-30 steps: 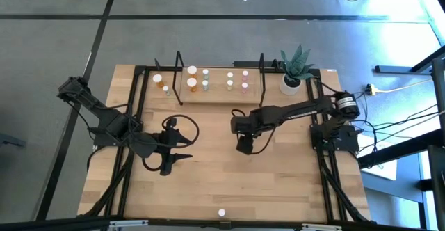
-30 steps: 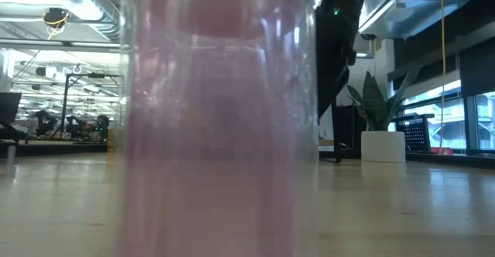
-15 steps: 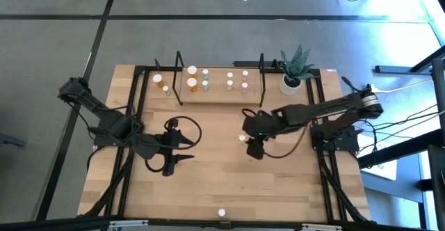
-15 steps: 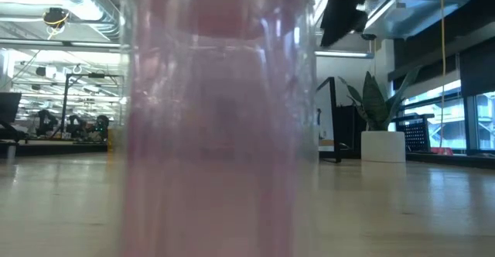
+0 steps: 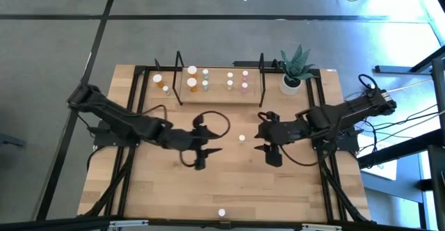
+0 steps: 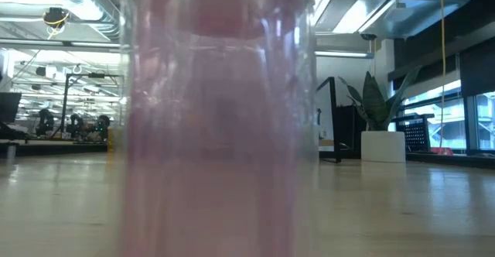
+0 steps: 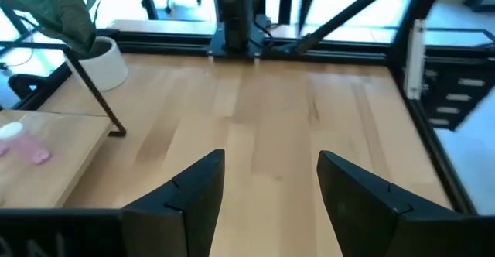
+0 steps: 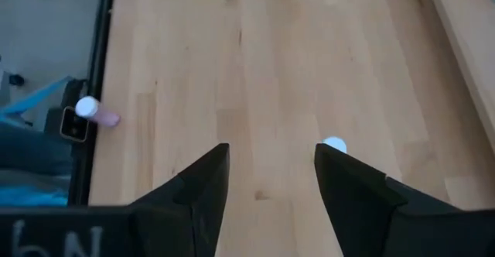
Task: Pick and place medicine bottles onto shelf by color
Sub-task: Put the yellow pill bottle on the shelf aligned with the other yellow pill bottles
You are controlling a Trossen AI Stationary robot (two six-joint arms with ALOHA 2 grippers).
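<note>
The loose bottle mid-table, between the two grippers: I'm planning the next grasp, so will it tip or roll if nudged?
The bottle stands upright, white cap up, and looks tiny beside the right gripper, so it is probably light and tips easily. Being round, it would likely roll once down.

a blurred pink bottle (image 6: 216,118) fills the low view, hiding the table behind

The left arm reaches in from the desk's left edge toward the middle, its end effector (image 5: 208,149) over the centre with fingers (image 7: 189,199) apart and nothing between them. The right arm is folded in from the right side, its end effector (image 5: 262,139) also spread and empty, pointing left.
</note>
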